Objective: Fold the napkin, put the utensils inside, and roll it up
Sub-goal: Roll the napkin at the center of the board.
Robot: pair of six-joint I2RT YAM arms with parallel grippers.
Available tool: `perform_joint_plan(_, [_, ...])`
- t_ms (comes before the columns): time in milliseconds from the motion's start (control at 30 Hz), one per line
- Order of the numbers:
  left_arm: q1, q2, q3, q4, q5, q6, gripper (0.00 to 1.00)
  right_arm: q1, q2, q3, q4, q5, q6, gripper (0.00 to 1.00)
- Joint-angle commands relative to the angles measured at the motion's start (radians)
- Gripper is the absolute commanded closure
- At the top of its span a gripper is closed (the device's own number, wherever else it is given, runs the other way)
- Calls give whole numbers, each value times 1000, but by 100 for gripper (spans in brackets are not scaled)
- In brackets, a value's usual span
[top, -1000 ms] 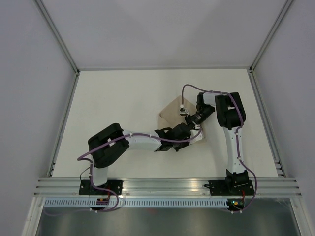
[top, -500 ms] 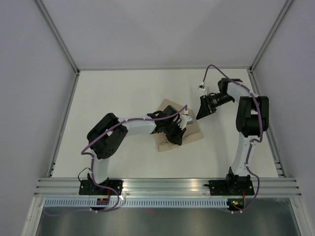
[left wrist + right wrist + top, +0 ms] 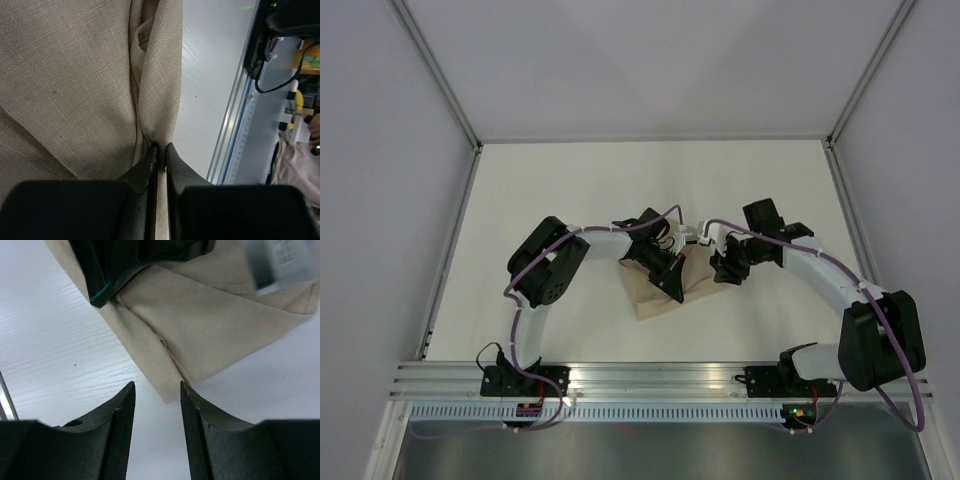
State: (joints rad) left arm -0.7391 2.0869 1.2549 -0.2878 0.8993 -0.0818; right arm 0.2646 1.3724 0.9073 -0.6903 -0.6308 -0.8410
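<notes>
The tan napkin (image 3: 655,300) lies folded into a small bundle at mid-table. My left gripper (image 3: 672,288) is down on it. In the left wrist view its jaws are shut on a raised fold of the napkin (image 3: 157,100), with cloth pinched between the fingertips. My right gripper (image 3: 723,270) hovers low at the napkin's right side, open and empty. In the right wrist view, a corner of the napkin (image 3: 210,330) points into the gap just ahead of the right gripper (image 3: 157,387). The utensils are out of view.
The white table (image 3: 570,190) is enclosed by white walls at the back and sides. An aluminium rail (image 3: 660,375) runs along the near edge. A purple cable (image 3: 760,240) loops over the right arm.
The right gripper opened, pulled away from the napkin, then came back low at its right corner, its elbow swinging to the near right. The left gripper shifted along the napkin, which moved slightly left and nearer.
</notes>
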Motion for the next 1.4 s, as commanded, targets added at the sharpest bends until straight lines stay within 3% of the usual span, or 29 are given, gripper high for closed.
perform_joint_plan(0, [33,38,-25,-36,139,-55,98,56,-59,-88,178,100,-116,52])
perform_joint_plan(333, [69,94,-54,-33,187,-47,98,387,-90,-277,420,256,-102,50])
perform_joint_plan(700, [83,122,-61,-24,188,-41,98,502,1,-311,557,319,-84,54])
perform_joint_plan(933, [98,116,-69,-34,194,-21,98,515,51,-324,552,350,-113,67])
perform_joint_plan(1033, [102,105,-71,-37,187,-12,98,515,97,-297,497,356,-110,83])
perform_joint_plan(1200, [113,72,-58,-30,156,-13,98,510,155,-231,353,344,-90,98])
perform_joint_plan(1300, [119,39,-63,4,72,-53,92,484,185,-184,254,290,-82,100])
perform_joint_plan(1367, [125,-8,-77,33,21,-76,81,461,209,-145,212,248,-86,99])
